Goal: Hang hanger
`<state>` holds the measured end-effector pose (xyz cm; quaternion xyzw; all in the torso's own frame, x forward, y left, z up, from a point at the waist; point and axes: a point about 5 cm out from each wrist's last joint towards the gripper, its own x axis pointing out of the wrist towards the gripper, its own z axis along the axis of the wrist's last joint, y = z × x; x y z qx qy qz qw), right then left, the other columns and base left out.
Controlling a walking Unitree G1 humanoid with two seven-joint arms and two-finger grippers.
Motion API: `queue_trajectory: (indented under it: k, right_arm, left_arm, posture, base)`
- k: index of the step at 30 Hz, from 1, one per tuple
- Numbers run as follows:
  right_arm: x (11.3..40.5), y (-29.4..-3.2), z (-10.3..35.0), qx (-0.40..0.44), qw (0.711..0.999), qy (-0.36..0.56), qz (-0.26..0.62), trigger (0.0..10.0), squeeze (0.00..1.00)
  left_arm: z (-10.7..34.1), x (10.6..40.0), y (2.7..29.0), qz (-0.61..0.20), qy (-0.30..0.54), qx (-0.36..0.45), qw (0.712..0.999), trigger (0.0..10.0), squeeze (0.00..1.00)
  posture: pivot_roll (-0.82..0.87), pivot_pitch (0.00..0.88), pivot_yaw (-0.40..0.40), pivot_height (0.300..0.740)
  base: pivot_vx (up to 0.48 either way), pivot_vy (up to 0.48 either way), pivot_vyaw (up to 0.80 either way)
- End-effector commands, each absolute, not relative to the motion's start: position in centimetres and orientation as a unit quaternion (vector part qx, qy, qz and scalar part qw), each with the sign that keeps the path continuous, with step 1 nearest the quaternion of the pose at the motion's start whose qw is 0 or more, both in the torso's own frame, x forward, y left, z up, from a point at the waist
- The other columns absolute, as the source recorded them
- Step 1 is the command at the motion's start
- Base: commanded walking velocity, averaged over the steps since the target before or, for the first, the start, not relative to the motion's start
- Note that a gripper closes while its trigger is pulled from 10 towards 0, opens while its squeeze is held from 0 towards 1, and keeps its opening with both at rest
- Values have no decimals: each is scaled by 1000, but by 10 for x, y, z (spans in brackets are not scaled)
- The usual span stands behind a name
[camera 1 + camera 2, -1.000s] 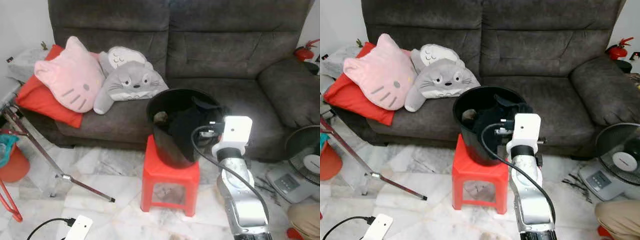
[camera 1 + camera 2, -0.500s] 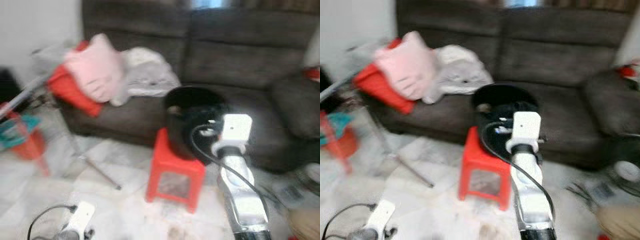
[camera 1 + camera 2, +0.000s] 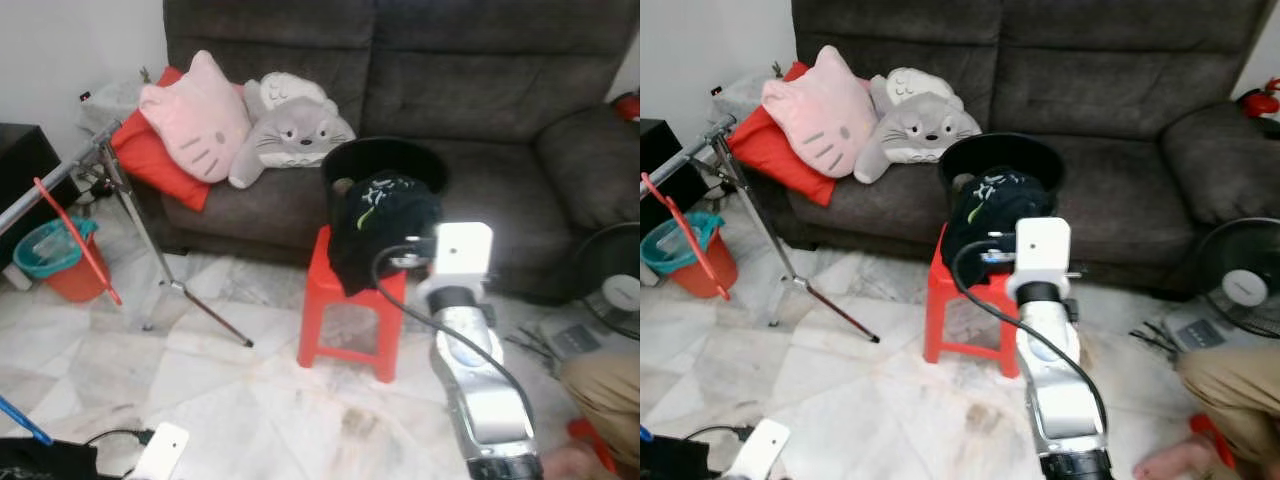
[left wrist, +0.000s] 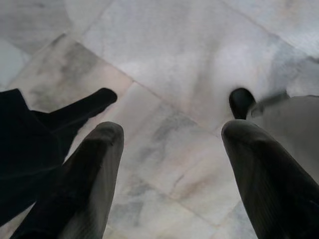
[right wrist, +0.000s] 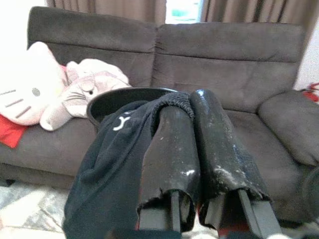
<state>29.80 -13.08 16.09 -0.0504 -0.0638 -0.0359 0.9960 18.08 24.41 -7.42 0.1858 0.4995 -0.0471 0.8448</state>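
My right gripper (image 5: 192,99) is shut on a black garment (image 5: 114,164) with a small green-white print. The cloth hangs from the fingers over the front of a black bucket (image 3: 385,150) that stands on a red stool (image 3: 350,300). In the eye views the arm's white wrist box (image 3: 462,250) hides the fingers. A thin red hanger (image 3: 75,240) hangs from a slanted metal rack pole (image 3: 60,175) at the far left. In the left wrist view my left gripper (image 4: 169,132) is open above the marble floor, nothing between its fingers.
A dark grey sofa (image 3: 500,90) with a pink cat cushion (image 3: 195,115) and a grey plush (image 3: 295,125) stands behind the stool. An orange bin with a teal liner (image 3: 45,245) sits by the rack legs. A fan (image 3: 1245,285) and a person's leg (image 3: 1230,385) are at the right.
The camera has pulled back and swung, bringing the rack and red hanger into view. The black garment has come up out of the bucket with my right gripper.
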Motion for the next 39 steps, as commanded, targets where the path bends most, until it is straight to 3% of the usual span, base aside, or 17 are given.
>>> queue_trajectory:
  k: [1,20,31,39]
  right_arm:
    - [298,-124,167,-48,995,-77,-27,10000,0]
    - [300,-119,170,-59,995,-78,4,10000,0]
    - [302,-134,161,-62,996,-53,-19,10000,0]
    - [302,-126,160,-69,997,-42,-6,10000,0]
  left_arm:
    - [-74,178,249,-41,505,183,843,10000,0]
    - [-73,181,248,-41,503,185,843,10000,0]
    - [-72,182,249,-39,501,187,844,10000,0]
    - [-72,182,250,-41,502,190,843,10000,0]
  posture:
    - [-156,0,7,740]
    - [-157,0,6,740]
    - [-152,0,10,740]
    - [-146,0,15,740]
  base:
    - [-292,0,0]
    - [-292,0,0]
    - [0,0,0]
    - [0,0,0]
